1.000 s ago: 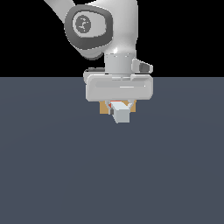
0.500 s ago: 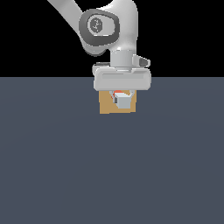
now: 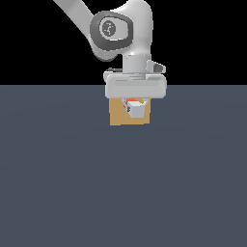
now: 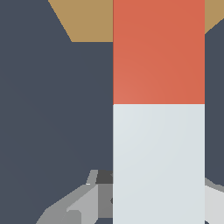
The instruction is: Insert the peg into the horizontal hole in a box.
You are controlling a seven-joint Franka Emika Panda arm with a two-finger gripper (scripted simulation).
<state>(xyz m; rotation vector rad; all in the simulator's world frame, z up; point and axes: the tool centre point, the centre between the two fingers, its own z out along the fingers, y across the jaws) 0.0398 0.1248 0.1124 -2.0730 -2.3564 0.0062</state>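
White rounded arm (image 3: 128,29), dark grey joint cap (image 3: 110,28), pale grey tool (image 3: 136,102).

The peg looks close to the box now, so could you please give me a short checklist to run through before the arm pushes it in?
1. Peg held by the gripper: ok; in the wrist view, fingers sit at its white half.
2. Orange end leading toward the box: ok in the wrist view.
3. Peg level with the hole: cannot tell; the hole is hidden behind the peg and gripper in both views.
4. Peg square to the box face: cannot tell; its sides run straight toward the box in the wrist view, but the face itself is only partly shown.
5. Tip already entering the hole: cannot tell.
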